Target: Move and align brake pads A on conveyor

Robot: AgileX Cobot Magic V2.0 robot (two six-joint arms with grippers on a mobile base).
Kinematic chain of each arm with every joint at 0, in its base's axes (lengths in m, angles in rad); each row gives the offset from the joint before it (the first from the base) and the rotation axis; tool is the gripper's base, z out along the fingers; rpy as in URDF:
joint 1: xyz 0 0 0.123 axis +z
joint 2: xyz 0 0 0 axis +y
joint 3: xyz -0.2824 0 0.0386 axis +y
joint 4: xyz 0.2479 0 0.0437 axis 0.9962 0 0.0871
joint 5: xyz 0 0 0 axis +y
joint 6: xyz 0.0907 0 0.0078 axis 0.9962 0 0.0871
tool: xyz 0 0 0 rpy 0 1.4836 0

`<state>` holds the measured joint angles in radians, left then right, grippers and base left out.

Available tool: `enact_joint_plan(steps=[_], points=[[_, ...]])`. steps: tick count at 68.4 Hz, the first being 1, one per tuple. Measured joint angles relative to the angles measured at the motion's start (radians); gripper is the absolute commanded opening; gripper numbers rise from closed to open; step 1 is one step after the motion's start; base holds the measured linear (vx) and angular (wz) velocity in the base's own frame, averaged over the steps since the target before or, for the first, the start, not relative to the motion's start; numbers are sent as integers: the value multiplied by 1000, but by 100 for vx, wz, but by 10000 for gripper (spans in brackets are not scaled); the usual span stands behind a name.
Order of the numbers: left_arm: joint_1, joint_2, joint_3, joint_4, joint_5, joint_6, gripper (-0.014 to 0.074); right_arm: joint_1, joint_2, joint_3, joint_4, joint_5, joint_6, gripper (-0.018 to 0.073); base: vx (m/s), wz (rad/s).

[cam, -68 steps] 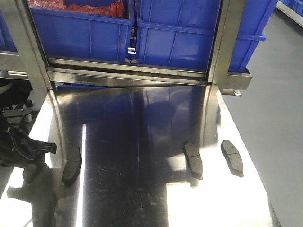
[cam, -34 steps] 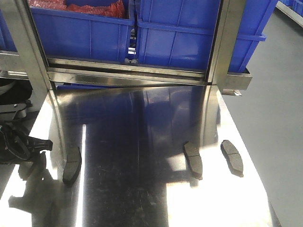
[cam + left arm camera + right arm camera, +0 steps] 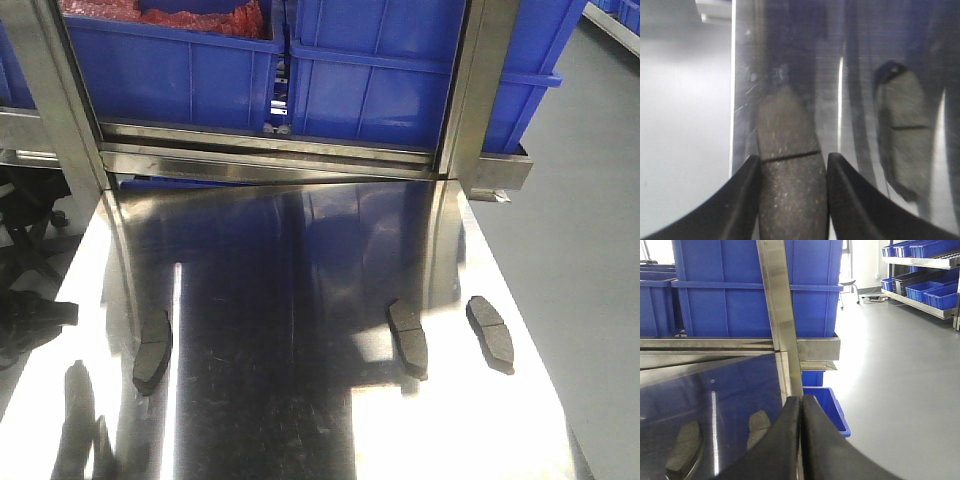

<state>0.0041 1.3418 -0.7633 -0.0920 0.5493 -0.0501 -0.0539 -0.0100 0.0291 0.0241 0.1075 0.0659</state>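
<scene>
Three brake pads lie on the shiny steel conveyor: one at the left [image 3: 153, 350], one right of the middle [image 3: 408, 338] and one by the right edge [image 3: 491, 332]. In the left wrist view my left gripper [image 3: 792, 157] is shut on a further dark grey brake pad [image 3: 787, 125], with a black finger pressed against each long side. Beside it the left pad [image 3: 902, 135] rests on the steel. The left gripper [image 3: 40, 312] shows as a dark shape off the conveyor's left edge. My right gripper [image 3: 801, 401] is shut and holds nothing, above the conveyor's right edge.
Blue bins [image 3: 370, 80] stand on a steel-framed rack [image 3: 270, 150] behind the conveyor. Two steel uprights [image 3: 475, 90] rise at the conveyor's back corners. A blue bin [image 3: 825, 405] sits on the grey floor right of the conveyor. A dark chair base [image 3: 30, 220] stands at the left.
My left gripper has drawn back to the left, from beside the left pad to almost out of the front view. The three pads on the conveyor have not moved.
</scene>
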Motion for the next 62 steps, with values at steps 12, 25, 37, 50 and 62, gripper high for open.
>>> enact_joint_plan(steps=[12, 25, 37, 50, 62], points=[[0, -196, 80, -14, -2, 0, 177, 0, 0, 0, 0, 0, 0, -10, 0, 0], [0, -356, 152, -17, -1, 0, 177, 0, 0, 0, 0, 0, 0, -10, 0, 0], [0, -422, 181, -17, 1, 3, 177, 0, 0, 0, 0, 0, 0, -10, 0, 0], [0, -449, 182, -17, 2, 8, 177, 0, 0, 0, 0, -1, 0, -10, 0, 0], [0, -450, 182, -17, 2, 10, 177, 0, 0, 0, 0, -1, 0, -10, 0, 0]])
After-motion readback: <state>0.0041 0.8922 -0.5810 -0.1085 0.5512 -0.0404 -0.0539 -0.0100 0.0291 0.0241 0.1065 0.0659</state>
